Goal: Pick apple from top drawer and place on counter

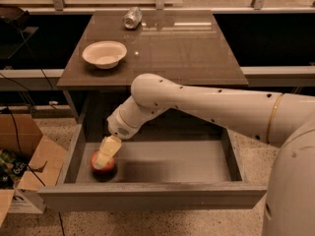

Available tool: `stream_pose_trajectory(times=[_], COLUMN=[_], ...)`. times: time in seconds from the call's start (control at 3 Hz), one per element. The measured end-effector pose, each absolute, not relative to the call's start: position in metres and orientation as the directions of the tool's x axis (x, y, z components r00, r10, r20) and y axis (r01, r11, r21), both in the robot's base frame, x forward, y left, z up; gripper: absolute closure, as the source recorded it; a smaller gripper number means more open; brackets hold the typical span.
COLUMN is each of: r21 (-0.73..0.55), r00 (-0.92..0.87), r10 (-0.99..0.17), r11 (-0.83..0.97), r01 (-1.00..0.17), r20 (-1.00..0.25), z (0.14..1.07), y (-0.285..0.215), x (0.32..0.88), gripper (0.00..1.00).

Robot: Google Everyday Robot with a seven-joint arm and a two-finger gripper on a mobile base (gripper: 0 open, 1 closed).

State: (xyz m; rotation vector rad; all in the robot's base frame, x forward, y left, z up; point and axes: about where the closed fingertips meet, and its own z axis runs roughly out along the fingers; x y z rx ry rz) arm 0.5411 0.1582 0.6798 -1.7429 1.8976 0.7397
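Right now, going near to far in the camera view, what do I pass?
top drawer front panel → apple in the drawer's near-left corner, with the gripper over it → counter → white bowl → crushed can at the far edge.

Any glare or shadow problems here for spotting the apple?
Camera view: glare streaks the far half of the counter, near the crushed can, well away from the apple. Camera view: the inside of the top drawer is dim, a dark shadow pools just right of the apple, and the claw sits over the apple, hiding part of it.
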Motion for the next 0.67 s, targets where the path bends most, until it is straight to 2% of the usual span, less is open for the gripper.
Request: stream_pose_trajectory(times=[0.67], r21=[0.174], r00=[-0.156], r10=[-0.734], r11=[0.051], r01=[-0.983], r20=[-0.661], z=[0.639], y=[0.188], x=[0.508], gripper=[0.0])
